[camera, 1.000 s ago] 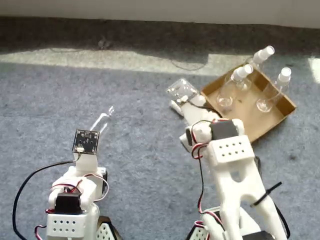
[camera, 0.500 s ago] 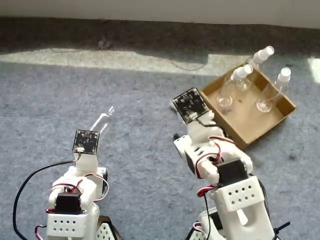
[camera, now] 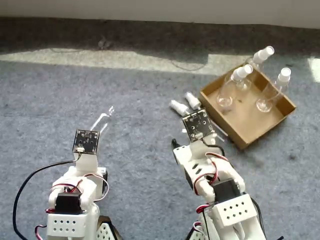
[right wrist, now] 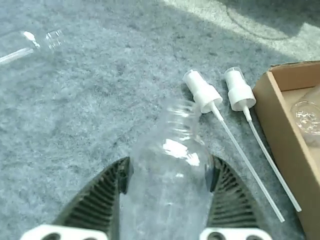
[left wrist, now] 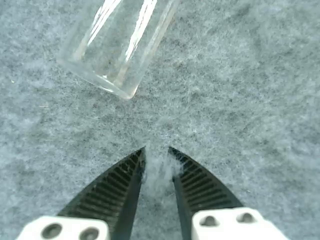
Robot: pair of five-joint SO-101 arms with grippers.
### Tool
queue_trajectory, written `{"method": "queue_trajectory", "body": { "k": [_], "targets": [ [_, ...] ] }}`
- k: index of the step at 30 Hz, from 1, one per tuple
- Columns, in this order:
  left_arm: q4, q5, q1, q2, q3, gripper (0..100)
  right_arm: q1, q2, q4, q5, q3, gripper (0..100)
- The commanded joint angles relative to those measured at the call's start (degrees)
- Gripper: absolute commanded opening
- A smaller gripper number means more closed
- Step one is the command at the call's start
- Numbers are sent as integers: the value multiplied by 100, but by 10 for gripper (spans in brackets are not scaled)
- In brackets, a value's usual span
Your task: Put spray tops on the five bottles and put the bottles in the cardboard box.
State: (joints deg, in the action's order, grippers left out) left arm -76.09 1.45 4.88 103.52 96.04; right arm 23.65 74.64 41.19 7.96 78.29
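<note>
1. Cardboard first: we count one cardboard box (camera: 246,116) at the upper right of the high view, lying on the grey carpet (camera: 125,165).
2. Inside the box we count three capped bottles (camera: 231,89). Each one is clear and carries a white spray top, and all the tops point toward the upper right of the frame, at or past the box's far rim.
3. We count two loose spray tops (camera: 178,106) on the carpet just left of the box, side by side. The right wrist view shows their long thin tubes running alongside the box wall.
4. We count two bottles without tops, which makes five bottles in all.
5. The first is the held bottle (right wrist: 172,150). The right gripper (right wrist: 170,160) is clamped on its clear body, one black ribbed finger on each side. Its open threaded neck points toward the two loose tops and lies near them, without touching.
6. The second is the lying bottle (camera: 101,120), on its side on the carpet at the left centre of the high view, just ahead of the left arm.
7. The left gripper (left wrist: 156,150) holds nothing. Its fingers are narrow, with only a slim strip of carpet between the tips, and the flat base of the lying bottle is near them but apart.
</note>
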Motion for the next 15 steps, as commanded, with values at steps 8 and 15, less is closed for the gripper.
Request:
{"method": "queue_trajectory", "body": {
  "k": [8,15],
  "targets": [
    [-35,-53,-110,66,110,46,-13,1385,-840,-62,919,84],
    [-35,-44,-119,66,110,46,-743,2615,-567,-62,1015,84]
  ]
}}
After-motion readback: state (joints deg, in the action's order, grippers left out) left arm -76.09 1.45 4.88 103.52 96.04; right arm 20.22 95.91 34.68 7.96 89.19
